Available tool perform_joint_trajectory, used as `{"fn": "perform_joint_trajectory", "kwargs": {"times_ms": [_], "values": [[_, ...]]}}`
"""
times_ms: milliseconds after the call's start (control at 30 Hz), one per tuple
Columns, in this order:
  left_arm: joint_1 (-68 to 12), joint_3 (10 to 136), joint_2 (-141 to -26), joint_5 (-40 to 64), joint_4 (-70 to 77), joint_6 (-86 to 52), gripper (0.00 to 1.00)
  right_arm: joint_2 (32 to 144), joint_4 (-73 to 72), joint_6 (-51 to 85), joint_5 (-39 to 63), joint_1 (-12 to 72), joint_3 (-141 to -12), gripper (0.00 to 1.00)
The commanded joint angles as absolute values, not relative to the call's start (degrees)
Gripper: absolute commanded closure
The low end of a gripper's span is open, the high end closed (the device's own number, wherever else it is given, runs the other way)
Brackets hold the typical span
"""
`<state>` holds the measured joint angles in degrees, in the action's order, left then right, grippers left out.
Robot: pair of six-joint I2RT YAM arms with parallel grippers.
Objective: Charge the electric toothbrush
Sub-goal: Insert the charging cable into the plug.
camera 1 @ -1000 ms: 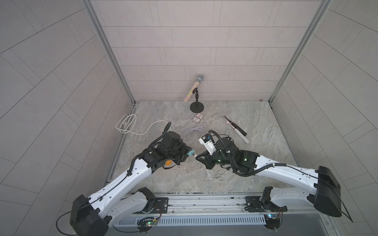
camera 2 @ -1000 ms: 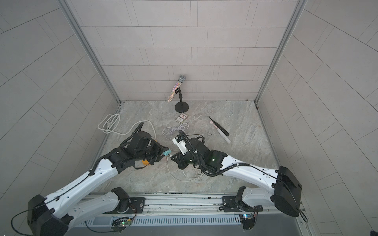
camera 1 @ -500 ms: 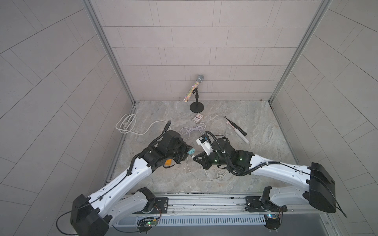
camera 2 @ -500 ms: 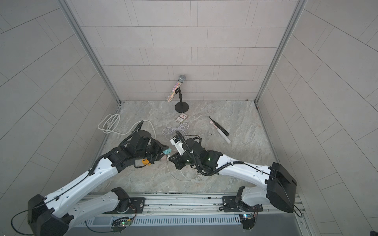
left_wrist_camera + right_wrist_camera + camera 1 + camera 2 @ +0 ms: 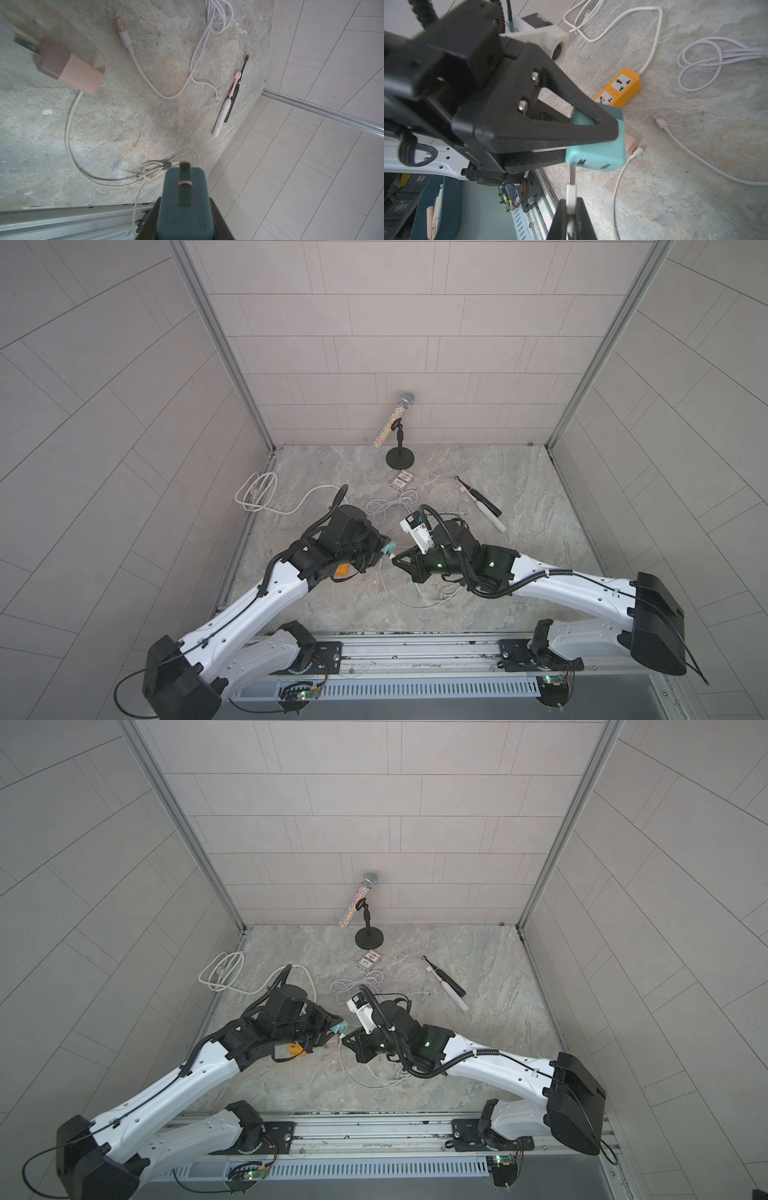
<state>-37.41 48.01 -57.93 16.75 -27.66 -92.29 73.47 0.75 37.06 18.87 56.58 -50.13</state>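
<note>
Two pairs of jaws meet at the centre of both top views. The left jaws are clamped on a teal plastic charger block [image 5: 389,548]. The right jaws are pinched on a white USB plug [image 5: 571,197], its metal tip touching the block. Right of centre on the marbled counter [image 5: 540,497], a white-and-pink electric toothbrush [image 5: 493,519] lies beside a black electric toothbrush [image 5: 487,503].

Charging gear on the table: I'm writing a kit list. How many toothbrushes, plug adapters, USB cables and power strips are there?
Toothbrushes: 2, black toothbrush and white toothbrush
Plug adapters: 2, teal adapter and pink adapter
USB cables: 2, lilac cable and cream cable
Power strips: 1, orange power strip
Total: 7
</note>
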Motion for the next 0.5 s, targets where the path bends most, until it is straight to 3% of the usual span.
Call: {"fn": "perform_joint_trajectory", "kwargs": {"times_ms": [0, 467], "values": [[-37.5, 48.8, -57.0, 16.5, -26.6, -91.4, 0.92, 71.9, 1.0, 38.2, 17.6, 56.3, -50.6, 1.0], [-38.0, 49.5, -57.0, 16.4, -26.0, -91.4, 0.92, 71.9, -1.1, 39.6, 18.5, 55.9, -51.1, 1.0]]}}
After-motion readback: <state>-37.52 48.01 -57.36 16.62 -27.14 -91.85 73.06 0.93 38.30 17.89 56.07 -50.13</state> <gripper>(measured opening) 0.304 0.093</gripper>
